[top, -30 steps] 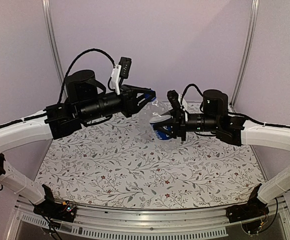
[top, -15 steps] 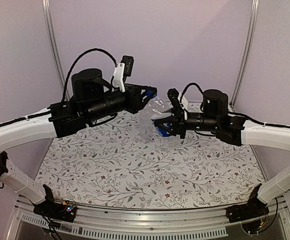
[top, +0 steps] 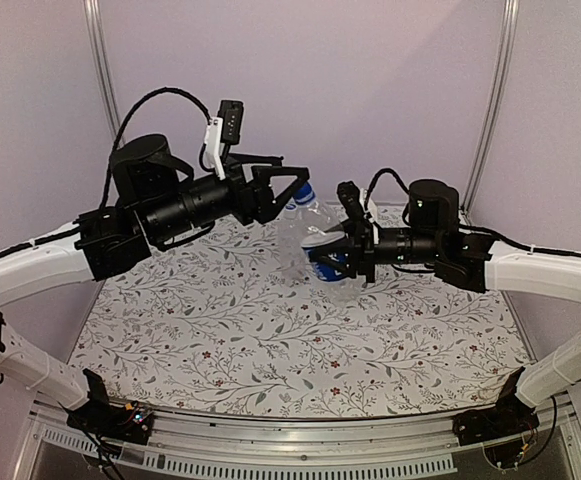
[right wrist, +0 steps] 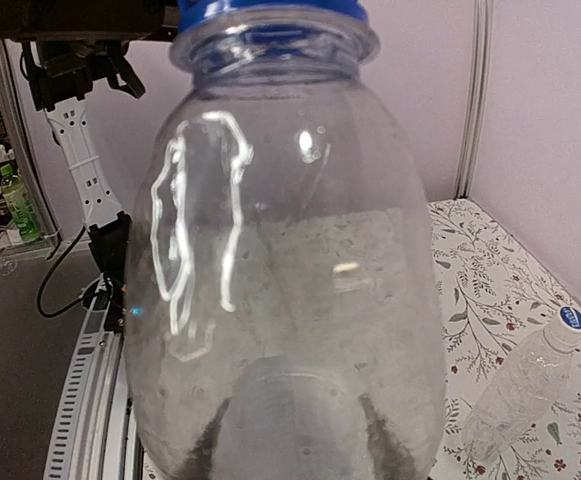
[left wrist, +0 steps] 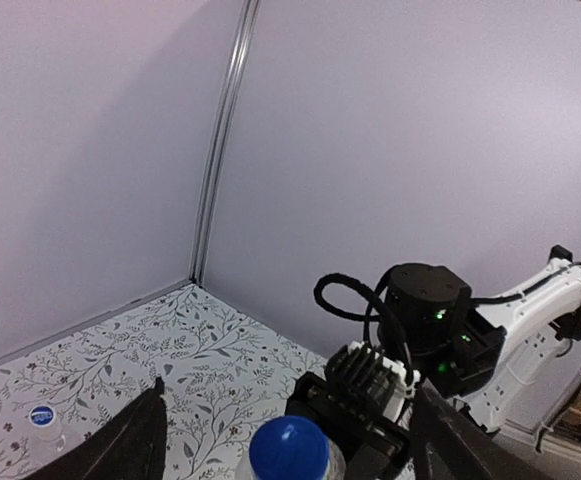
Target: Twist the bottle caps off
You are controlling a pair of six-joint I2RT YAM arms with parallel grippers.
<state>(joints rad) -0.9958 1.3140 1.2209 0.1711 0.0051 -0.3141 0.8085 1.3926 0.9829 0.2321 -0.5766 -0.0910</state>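
Opened the left hand [top: 292, 185], clenched a moment before, leaving its fingers spread either side of the solid blue round plastic cap [left wrist: 288, 450]. Kept the right hand [top: 332, 255] clamped on the clear plastic bottle with the dark blue label band [right wrist: 290, 280], raised above the floral desk [top: 220, 340]. Left that cap seated on the neck; probably let go only to re-grip for another twist

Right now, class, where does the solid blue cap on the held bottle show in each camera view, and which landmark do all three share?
Top external: blue cap just above centre, at the left arm's tip.
Left wrist: cap at the bottom edge, centre, between the open left fingers.
Right wrist: cap at the top edge, on the clear bottle.
Shared landmark: the floral table cover.
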